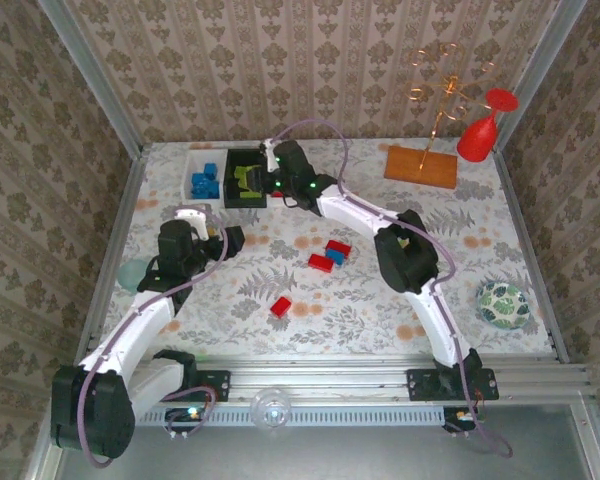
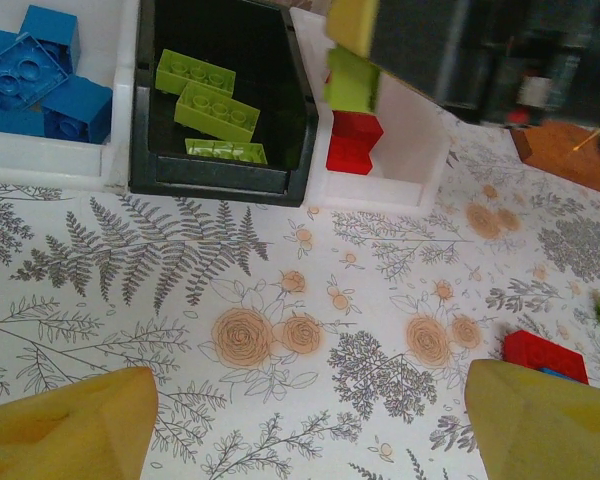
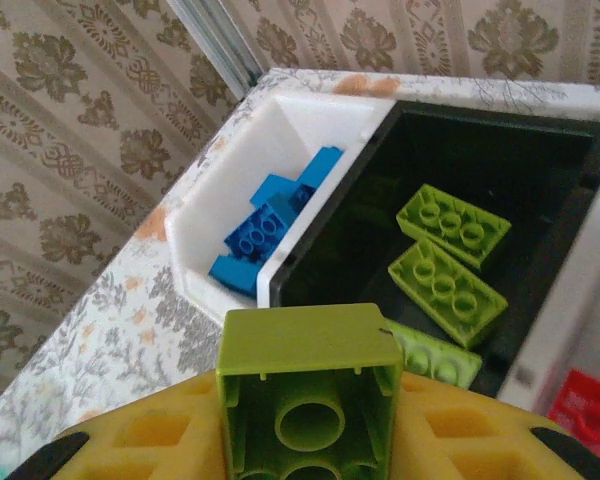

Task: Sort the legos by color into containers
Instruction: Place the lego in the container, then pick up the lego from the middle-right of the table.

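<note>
A lime green lego (image 3: 305, 345) is clamped in the right jaws and hangs at the right edge of the black container (image 3: 540, 150), where three green legos (image 3: 450, 225) lie. The drop place is a little ahead and below. The left jaws stand wide and empty over the table (image 2: 130, 330), near the containers.

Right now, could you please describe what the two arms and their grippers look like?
The left arm and right arm have white links, black joint housings and a loose lavender cable each. The left gripper and right gripper carry chunky yellow fingers. Small green lights glow near the right wrist.
</note>
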Controlling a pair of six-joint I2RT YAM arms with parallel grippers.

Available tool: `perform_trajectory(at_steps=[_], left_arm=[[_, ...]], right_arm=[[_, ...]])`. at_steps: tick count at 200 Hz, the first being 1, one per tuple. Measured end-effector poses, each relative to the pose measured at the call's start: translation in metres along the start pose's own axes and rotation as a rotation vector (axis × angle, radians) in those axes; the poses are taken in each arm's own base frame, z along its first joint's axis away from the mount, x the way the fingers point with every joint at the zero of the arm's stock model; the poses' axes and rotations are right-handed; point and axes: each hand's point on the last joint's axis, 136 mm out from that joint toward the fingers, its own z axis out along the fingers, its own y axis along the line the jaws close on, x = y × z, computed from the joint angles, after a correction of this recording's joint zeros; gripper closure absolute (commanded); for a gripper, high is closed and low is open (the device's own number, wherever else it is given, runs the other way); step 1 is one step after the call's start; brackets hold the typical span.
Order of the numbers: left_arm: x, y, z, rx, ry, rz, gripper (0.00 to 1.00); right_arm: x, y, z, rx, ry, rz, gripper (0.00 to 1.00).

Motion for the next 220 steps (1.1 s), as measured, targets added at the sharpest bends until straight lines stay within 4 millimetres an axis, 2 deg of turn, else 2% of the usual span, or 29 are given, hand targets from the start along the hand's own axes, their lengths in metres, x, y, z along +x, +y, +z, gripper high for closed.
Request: perform_trajectory(at_steps=[29, 70, 106, 128, 138, 151, 166, 186, 199, 210, 220], left_arm=[[0.0, -0.001, 0.0, 0.003, 0.001, 0.0, 0.18], [-0.001, -0.001, -0.001, 0.005, -0.004, 0.001, 0.18], [-0.004, -0.004, -0.005, 0.014, -0.018, 0.005, 0.18], [-0.003, -0.009, -0.005, 0.041, -0.01, 0.006, 0.18], [-0.001, -0.013, -0.005, 0.064, -0.003, 0.007, 0.19], [0.002, -0.019, -0.002, 0.095, 0.011, 0.011, 0.19], [0.011, -0.031, 0.002, 0.137, 0.047, 0.021, 0.19], [0.023, -0.046, 0.006, 0.183, 0.092, 0.04, 0.19], [0.027, -0.056, 0.007, 0.207, 0.108, 0.057, 0.19], [0.027, -0.064, 0.007, 0.226, 0.111, 0.071, 0.19], [0.026, -0.07, 0.007, 0.243, 0.11, 0.084, 0.19]], right_arm=[[-0.006, -0.004, 0.029, -0.006, -0.031, -0.03, 0.6], [-0.012, -0.014, 0.058, 0.006, -0.075, -0.051, 0.49], [-0.007, -0.023, 0.06, 0.02, -0.047, -0.033, 0.42], [-0.003, -0.028, 0.049, 0.042, 0.013, -0.02, 0.4], [0.002, -0.031, 0.035, 0.063, 0.058, -0.018, 0.38], [0.007, -0.032, 0.007, 0.099, 0.11, -0.016, 0.37], [0.008, -0.033, -0.04, 0.143, 0.142, -0.023, 0.35], [-0.002, -0.039, -0.111, 0.197, 0.119, -0.018, 0.33], [-0.006, -0.057, -0.156, 0.258, 0.091, 0.002, 0.31], [-0.002, -0.084, -0.193, 0.334, 0.072, 0.033, 0.3], [0.011, -0.113, -0.223, 0.411, 0.076, 0.07, 0.29]])
